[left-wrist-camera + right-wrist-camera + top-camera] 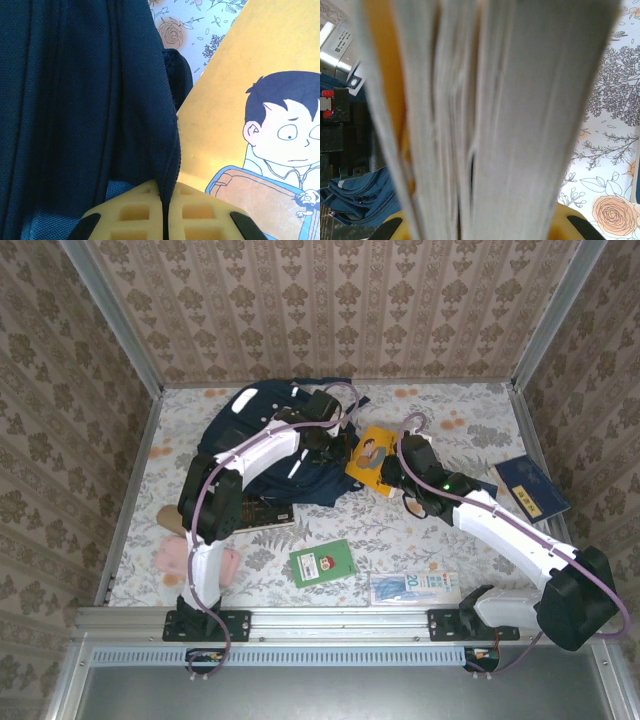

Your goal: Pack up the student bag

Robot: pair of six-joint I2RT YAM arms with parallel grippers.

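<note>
The student bag (262, 445), a navy-blue backpack, lies at the back left of the table. My left gripper (335, 443) reaches over it to its right edge. In the left wrist view the left gripper (166, 194) is shut on a fold of the bag's fabric (75, 100). A yellow book with a cartoon boy (372, 457) sits tilted just right of the bag, and its cover (240, 65) lies close beside the pinched fabric. My right gripper (392, 478) is shut on this book. The book's page edges (495, 100) stand upright between the right gripper (480, 222) jaws.
A green booklet (323, 562) and a blue packet (413, 587) lie near the front edge. A navy book (530, 488) rests at the right. A dark flat case (268, 512) lies under the left arm, with pink (185, 558) and tan (170, 520) items at the left.
</note>
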